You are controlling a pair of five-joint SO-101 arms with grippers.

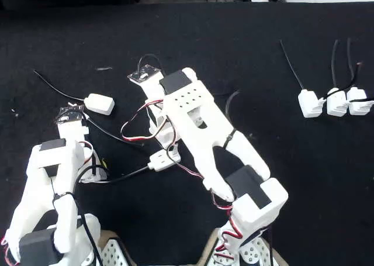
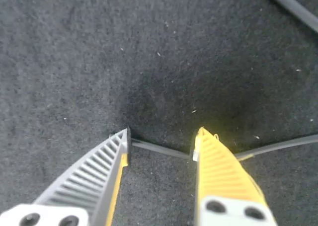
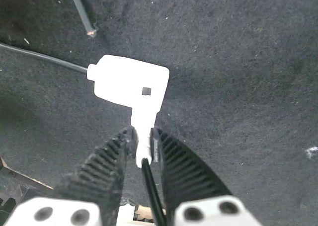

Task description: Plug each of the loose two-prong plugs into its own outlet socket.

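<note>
— Two grippers on the sheet. Right one first: condition?

— Right gripper (image 3: 143,135) closed on a white two-prong plug (image 3: 143,117), pinched by its narrow stem. The plug's black cord trails back between the fingers. Straight ahead of the fingertips, the plug's front end meets a white outlet socket (image 3: 130,82) lying flat on the black worktop (image 3: 238,62). Whether the prongs are fully seated cannot be told.

— And the left?

— Left gripper (image 2: 161,139) open, tips down at the worktop. A thin dark cable (image 2: 159,150) crosses the gap, with one tip on either side of it.

— Other items?

— One white block (image 1: 99,104) with a cord lies beyond the left gripper, near it but apart. Three more white blocks (image 1: 337,101), each corded, sit side by side out to the right of the right gripper, well apart from both grippers.
</note>
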